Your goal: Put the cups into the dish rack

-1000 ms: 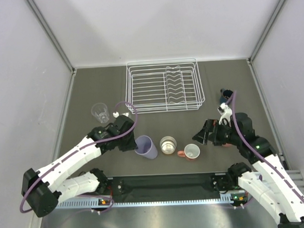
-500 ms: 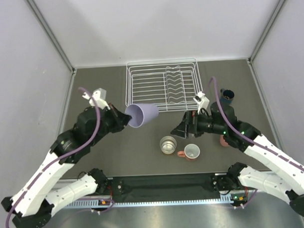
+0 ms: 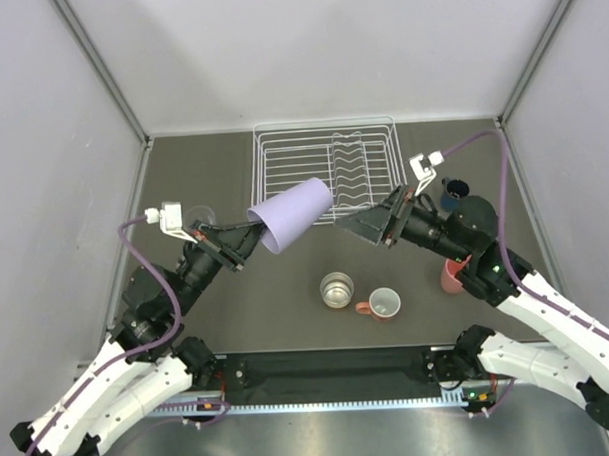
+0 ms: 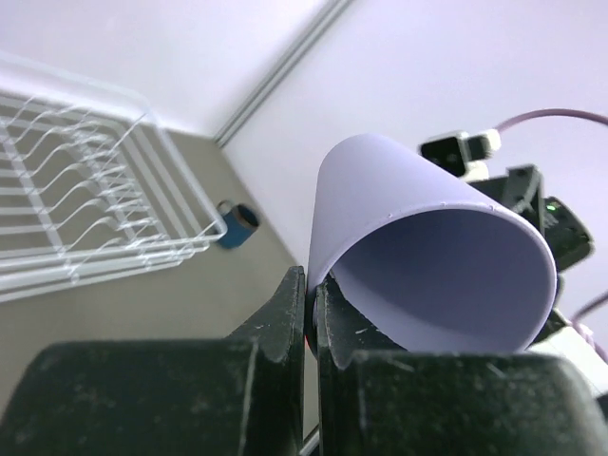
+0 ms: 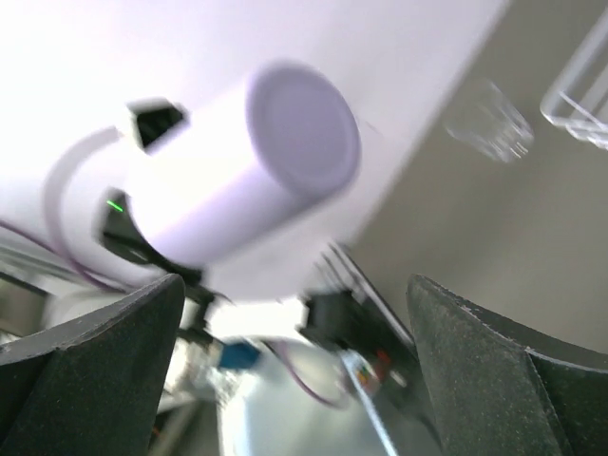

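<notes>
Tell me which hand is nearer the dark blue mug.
Right. The right hand hovers open near the dish rack's front corner, a short way from the dark blue mug. The left hand, gripping the lavender tumbler, is farther, across the rack's front.

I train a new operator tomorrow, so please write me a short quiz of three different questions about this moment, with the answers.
1. True or false: the dish rack already holds a cup.
2. Which cup does the left gripper pinch by its rim? A) steel cup B) lavender tumbler C) dark blue mug
3. Complete: the right gripper, pointed at that cup's base, has its jaws ____.
Key: 1 false; 2 B; 3 open.
</notes>
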Motion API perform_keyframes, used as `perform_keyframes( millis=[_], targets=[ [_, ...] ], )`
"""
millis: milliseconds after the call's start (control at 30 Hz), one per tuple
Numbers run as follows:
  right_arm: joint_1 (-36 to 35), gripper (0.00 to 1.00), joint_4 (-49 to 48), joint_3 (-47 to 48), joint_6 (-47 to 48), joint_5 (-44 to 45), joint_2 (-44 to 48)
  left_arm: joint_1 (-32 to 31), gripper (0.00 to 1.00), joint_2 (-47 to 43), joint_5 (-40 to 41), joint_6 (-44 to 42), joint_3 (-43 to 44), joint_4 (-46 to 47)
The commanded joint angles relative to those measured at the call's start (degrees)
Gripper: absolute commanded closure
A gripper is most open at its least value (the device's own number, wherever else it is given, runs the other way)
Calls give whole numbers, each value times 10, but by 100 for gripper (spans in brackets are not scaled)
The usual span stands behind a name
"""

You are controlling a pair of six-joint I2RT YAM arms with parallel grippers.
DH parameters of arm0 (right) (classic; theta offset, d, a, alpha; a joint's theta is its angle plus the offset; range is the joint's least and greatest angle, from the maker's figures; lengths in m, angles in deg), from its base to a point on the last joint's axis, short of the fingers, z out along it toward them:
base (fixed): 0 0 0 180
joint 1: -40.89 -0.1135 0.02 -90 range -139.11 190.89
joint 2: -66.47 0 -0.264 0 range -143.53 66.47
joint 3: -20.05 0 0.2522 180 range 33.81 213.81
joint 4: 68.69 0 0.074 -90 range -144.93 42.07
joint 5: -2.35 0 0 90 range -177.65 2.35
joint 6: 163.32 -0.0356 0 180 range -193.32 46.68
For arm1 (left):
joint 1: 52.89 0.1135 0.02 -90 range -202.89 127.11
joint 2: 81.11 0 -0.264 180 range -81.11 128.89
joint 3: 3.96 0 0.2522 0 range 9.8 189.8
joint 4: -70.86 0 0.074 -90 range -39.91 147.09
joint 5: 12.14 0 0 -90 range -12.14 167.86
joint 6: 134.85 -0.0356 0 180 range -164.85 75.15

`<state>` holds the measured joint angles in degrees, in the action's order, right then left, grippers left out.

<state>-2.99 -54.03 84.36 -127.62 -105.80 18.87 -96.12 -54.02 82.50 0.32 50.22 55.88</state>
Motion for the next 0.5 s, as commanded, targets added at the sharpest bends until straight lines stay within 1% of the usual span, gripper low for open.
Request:
perform_keyframes(
  millis=[0, 67, 100, 200, 333, 467],
  targets=[
    [-9, 0, -149, 4, -118, 44, 6, -1, 100, -3, -60, -24, -10, 199],
    [-11, 0, -193, 1, -146, 64, -4, -1, 100, -1, -66, -36, -21, 221],
    [-13, 0, -204, 1, -159, 71, -9, -1, 100, -1, -68, -38, -27, 247],
    [-27, 0, -220, 16, -175, 92, -39, -1, 100, -4, -65, -37, -43, 278],
    [-48, 0, -260, 18, -178, 117, -56, -1, 100, 2, -74, -39, -44, 281],
    [-66, 0, -283, 21, -175, 119, -69, -1, 100, 6, -78, -39, -43, 278]
  ],
)
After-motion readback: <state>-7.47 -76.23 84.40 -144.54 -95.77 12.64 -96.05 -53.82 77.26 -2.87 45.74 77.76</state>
